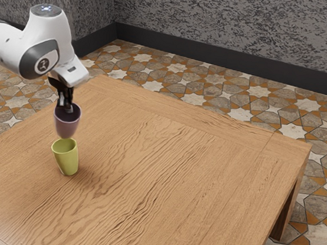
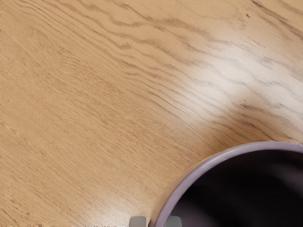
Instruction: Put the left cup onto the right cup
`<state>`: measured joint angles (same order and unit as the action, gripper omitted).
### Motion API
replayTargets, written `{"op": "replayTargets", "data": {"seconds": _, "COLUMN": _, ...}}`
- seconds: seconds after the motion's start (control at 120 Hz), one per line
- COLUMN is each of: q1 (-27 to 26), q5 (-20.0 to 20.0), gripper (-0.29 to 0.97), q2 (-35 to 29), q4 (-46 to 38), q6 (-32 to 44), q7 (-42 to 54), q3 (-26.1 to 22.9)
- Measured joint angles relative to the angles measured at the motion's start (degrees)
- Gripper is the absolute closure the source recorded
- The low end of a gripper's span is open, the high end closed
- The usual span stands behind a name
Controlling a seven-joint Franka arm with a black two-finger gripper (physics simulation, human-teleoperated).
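Note:
A purple cup (image 1: 67,121) hangs upright in the air, my gripper (image 1: 65,105) shut on its rim. Directly beneath it a green cup (image 1: 66,156) stands upright on the wooden table (image 1: 162,181), near the exterior view's left side. The purple cup's base sits just above the green cup's open mouth, with a small gap or light contact that I cannot tell apart. In the wrist view the purple cup's rim (image 2: 199,172) and dark inside curve close under my hand, with two grey fingertips (image 2: 138,221) either side of the rim.
The table's far edge and right edge border a patterned tile floor (image 1: 242,102). A dark stone wall (image 1: 234,18) runs behind. Bare wood stretches to the exterior view's right of the cups.

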<state>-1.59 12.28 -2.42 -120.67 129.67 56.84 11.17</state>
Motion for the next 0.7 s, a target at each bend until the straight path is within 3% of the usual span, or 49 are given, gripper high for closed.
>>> {"op": "replayTargets", "data": {"seconds": 0.7, "q1": 0.31, "q5": -0.04, "gripper": 0.79, "q2": 0.3, "q4": -1.88, "q6": 2.53, "q7": -0.77, "q3": -0.01}}
